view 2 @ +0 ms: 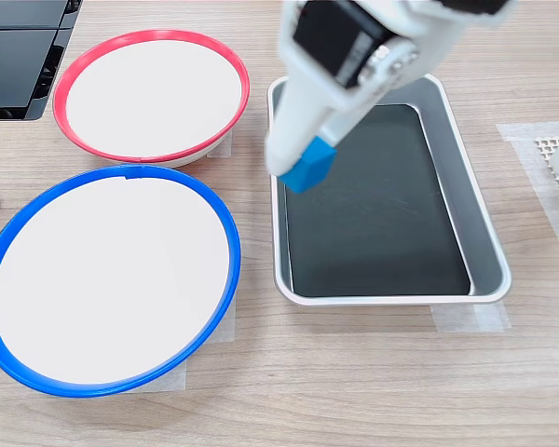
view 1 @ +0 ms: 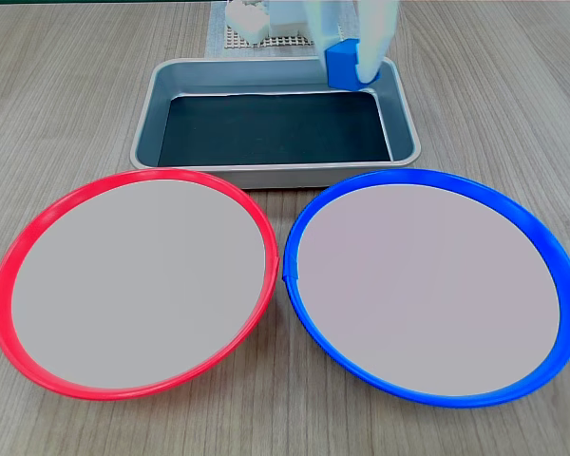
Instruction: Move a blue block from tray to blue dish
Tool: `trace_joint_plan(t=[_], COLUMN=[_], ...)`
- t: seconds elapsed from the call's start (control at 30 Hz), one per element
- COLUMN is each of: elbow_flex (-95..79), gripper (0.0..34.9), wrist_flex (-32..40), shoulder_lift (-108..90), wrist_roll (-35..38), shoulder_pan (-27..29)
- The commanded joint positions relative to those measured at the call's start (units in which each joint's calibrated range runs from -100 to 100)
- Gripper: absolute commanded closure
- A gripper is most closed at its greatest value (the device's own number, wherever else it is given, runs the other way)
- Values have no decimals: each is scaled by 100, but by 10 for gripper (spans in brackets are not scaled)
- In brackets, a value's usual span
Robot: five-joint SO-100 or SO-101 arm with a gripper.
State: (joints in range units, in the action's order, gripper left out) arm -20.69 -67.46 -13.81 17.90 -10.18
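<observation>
Fingers [view 2: 303,168] pinch the blue block [view 2: 309,169] above the tray [view 2: 484,244]; shallow tip grip risks dropping it short of the blue dish [view 2: 225,223].

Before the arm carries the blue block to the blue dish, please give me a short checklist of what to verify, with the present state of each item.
1. Block held: the blue block sits between the fingers of the gripper. Ok.
2. Block lifted off the tray: in both exterior views it hangs above the dark floor. Ok.
3. Grip firm: how deep the block sits between the fingers is not clear. Cannot tell.
4. Blue dish free: its pale centre holds nothing. Ok.
5. Block over the blue dish: it is above the tray's edge, not above the dish. Not ok.
6. Red dish out of the way: it lies right beside the blue dish, not over it. Ok.
</observation>
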Motion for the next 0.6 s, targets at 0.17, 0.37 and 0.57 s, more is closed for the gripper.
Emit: trace_joint_plan(t=[0.17, 0.37, 0.57], elbow_flex=[3002, 3712, 3566], gripper=[346, 185, 122], wrist_flex=[1137, 1847, 2358], shoulder_lift=[2741, 3790, 3680], wrist_roll=[-1143, -1255, -1338], shoulder_pan=[100, 204, 298])
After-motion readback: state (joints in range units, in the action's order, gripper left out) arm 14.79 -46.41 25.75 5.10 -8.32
